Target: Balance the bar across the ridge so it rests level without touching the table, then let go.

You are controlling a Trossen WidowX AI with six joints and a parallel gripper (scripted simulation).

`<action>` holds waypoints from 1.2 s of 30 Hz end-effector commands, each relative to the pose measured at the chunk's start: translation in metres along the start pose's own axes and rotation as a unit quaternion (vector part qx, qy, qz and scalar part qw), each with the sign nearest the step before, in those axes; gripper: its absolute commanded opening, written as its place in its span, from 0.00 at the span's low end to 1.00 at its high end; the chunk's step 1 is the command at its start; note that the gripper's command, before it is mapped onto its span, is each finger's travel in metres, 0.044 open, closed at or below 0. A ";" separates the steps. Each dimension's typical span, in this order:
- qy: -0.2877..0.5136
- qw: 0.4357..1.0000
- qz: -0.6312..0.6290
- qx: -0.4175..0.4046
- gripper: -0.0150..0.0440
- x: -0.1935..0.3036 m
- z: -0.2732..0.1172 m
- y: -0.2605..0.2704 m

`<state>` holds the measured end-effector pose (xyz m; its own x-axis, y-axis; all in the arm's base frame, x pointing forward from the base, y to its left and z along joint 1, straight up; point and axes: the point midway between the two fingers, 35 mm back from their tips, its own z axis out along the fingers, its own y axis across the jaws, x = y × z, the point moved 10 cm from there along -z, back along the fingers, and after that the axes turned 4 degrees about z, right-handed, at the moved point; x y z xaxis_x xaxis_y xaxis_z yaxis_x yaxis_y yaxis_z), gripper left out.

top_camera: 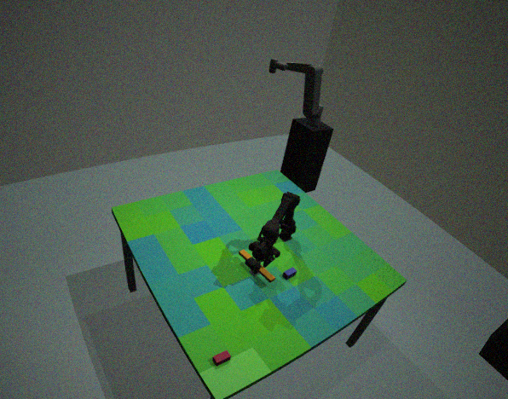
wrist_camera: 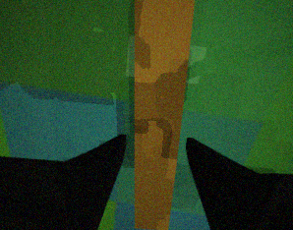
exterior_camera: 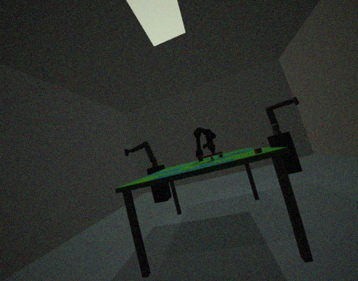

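From the top view, you see the orange bar [top_camera: 257, 265] lying near the middle of the green-and-blue chequered worktop [top_camera: 159, 266], running from upper left to lower right. Your hand [top_camera: 257, 263] sits right over the bar's midsection, at the end of the dark arm [top_camera: 279, 222]. A small purple block [top_camera: 289, 272] lies just beside the bar's lower-right end, apart from it. A red block [top_camera: 222, 357] rests well away, near the worktop's front corner. The ridge itself is hidden under the hand here.

From the exterior view, low and dim, you look up at the worktop [exterior_camera: 161, 175] edge. The arm [exterior_camera: 203, 142] bends down to the bar [exterior_camera: 211, 155], which shows as a thin, roughly level line raised slightly above the surface; what carries it is too small to tell.

From the wrist view, the bar [wrist_camera: 160, 98] runs straight up the middle. Your two dark fingers stand on either side of it with a visible gap on each side, so the hand is parted and grips nothing.
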<state>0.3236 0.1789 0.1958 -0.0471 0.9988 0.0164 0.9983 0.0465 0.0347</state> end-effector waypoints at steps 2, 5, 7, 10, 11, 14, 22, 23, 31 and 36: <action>0.000 1.000 0.000 0.000 0.88 0.000 0.000 0.000; 0.000 1.000 0.000 0.000 1.00 0.000 0.000 0.000; 0.000 1.000 0.000 0.000 1.00 0.000 0.000 0.000; 0.000 1.000 0.000 0.000 1.00 0.001 -0.016 0.003; 0.000 1.000 0.000 0.000 1.00 0.002 -0.027 0.004; 0.000 1.000 0.000 0.000 1.00 0.002 -0.062 0.005; 0.000 1.000 0.000 0.000 1.00 0.000 -0.100 0.000; 0.000 1.000 0.000 0.000 1.00 0.000 -0.100 0.000; 0.000 1.000 0.000 0.000 1.00 0.000 -0.100 0.000; 0.000 1.000 0.000 0.000 1.00 0.000 -0.100 0.000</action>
<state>0.3207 0.1773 0.2948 -0.0472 0.9988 0.0161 0.9983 0.0466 0.0338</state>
